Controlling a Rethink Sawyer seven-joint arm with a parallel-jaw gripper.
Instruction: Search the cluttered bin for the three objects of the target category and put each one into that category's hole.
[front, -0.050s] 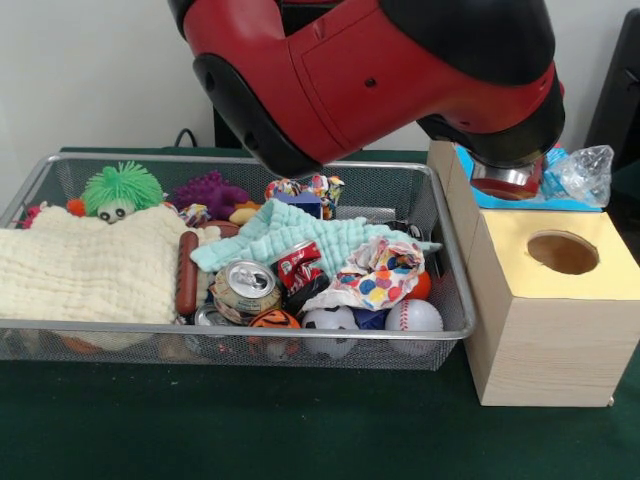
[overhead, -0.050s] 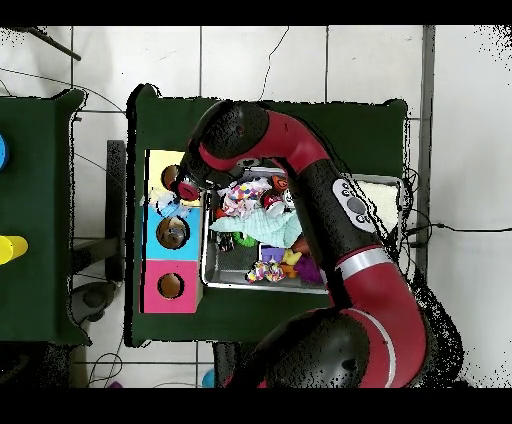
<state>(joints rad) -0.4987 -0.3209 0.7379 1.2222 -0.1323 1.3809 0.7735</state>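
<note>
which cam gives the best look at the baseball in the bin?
Front view. The baseball sits in the open at the wire bin's near right corner, red stitching visible, beside a soccer-patterned ball. In the overhead view the red arm and clutter cover that end of the bin; I can't pick it out.

Wire-mesh metal bin (front, -0.050s: 450, 300); pale unfinished wood box (front, -0.050s: 545, 340); waffle-textured cream cloth (front, -0.050s: 85, 265); dented shiny metal can (front, -0.050s: 246, 285); glossy arm shell (front, -0.050s: 370, 70).

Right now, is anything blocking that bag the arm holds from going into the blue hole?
Nothing visible does. The plastic bag hangs at the gripper above the blue panel of the box. The front view hides the blue hole itself; overhead it looks open.
</note>
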